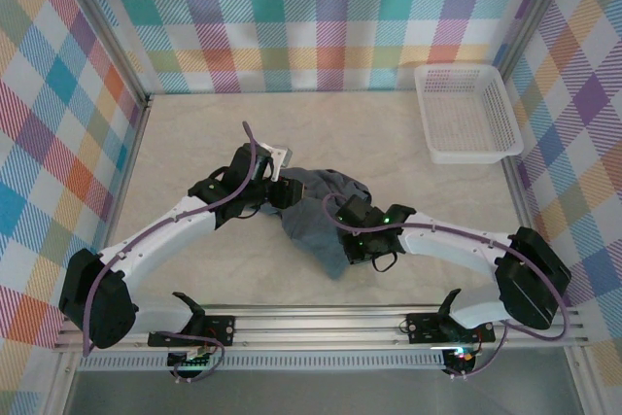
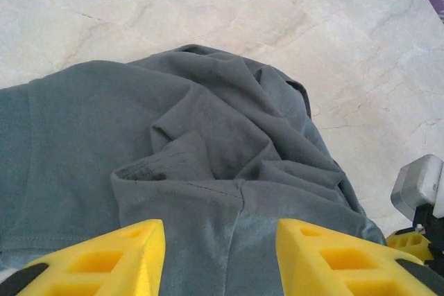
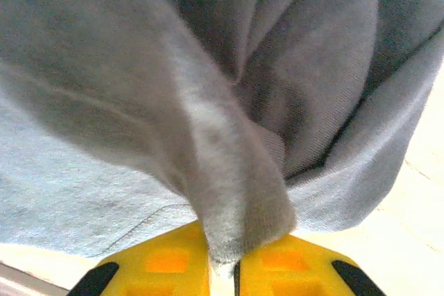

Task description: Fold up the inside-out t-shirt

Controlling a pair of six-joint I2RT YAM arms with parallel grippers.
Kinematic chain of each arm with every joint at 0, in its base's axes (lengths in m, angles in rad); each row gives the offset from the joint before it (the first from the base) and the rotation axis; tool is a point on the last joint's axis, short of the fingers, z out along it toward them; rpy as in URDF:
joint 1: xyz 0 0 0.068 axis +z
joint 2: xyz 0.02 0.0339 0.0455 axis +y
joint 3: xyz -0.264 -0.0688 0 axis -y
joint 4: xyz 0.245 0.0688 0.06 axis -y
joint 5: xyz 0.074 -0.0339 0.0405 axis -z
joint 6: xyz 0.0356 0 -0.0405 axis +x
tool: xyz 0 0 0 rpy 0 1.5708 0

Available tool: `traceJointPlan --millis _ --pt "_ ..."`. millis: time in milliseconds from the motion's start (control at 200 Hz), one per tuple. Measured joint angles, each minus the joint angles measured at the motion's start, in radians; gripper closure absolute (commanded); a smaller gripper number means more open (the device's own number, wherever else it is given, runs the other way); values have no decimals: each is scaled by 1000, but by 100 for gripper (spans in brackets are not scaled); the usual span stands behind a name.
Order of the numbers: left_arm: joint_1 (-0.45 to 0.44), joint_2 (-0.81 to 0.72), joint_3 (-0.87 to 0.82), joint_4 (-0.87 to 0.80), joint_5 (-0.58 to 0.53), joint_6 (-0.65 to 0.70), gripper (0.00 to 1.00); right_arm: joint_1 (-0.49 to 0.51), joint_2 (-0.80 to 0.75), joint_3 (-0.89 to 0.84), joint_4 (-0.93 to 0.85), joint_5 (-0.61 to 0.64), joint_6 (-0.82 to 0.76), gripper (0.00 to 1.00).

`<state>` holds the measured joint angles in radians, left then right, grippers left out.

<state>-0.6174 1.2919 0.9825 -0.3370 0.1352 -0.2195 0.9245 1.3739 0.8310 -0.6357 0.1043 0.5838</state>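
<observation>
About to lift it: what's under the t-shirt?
Bare beige table shows all round the crumpled t-shirt. Whatever lies beneath the heap is covered by its fabric and cannot be seen.

Slate-grey t-shirt (image 1: 316,216), yellow end effector fingers (image 2: 118,254), white mesh basket (image 1: 476,155), cream veined table (image 1: 194,143), pastel plaid walls (image 1: 321,17)

Reaches in from seven o'clock with the left arm (image 1: 165,225), left gripper (image 2: 220,240) hanging with jaws parted. Curves in from four o'clock with the right arm (image 1: 457,238), right gripper (image 3: 223,260) pinched on a fold of the inside-out t-shirt (image 3: 229,171).
</observation>
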Motion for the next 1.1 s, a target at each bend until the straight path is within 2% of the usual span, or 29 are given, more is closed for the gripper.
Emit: traceJointPlan --millis 85,205,285,320,405,460,600,770,970,1105 --pt "0 0 0 0 0 0 54 0 9 16 -5 -10 2 100" --pt "1 0 0 -1 -3 -1 54 0 19 31 -13 -24 0 100" --pt "18 5 -1 -3 -4 -10 49 0 16 60 -41 -45 0 100" --pt "28 8 -5 -3 -5 -20 43 0 8 81 -53 -54 0 100" --pt "75 11 -35 -10 -28 -48 11 -4 -45 161 -72 -71 0 100" --pt "106 11 -63 -16 -46 -80 0 -17 -91 226 -68 -78 0 100" --pt "153 -6 -167 -27 -60 -184 0 -117 -188 381 26 -84 5 100" --pt "154 -31 -275 -23 -41 -352 0 -225 -195 468 135 -11 6 100" --pt "154 5 -303 -6 -60 -507 0 -242 -171 472 148 26 0 100" --pt "154 116 -243 40 -70 -565 0 -242 -169 472 149 22 0 100"
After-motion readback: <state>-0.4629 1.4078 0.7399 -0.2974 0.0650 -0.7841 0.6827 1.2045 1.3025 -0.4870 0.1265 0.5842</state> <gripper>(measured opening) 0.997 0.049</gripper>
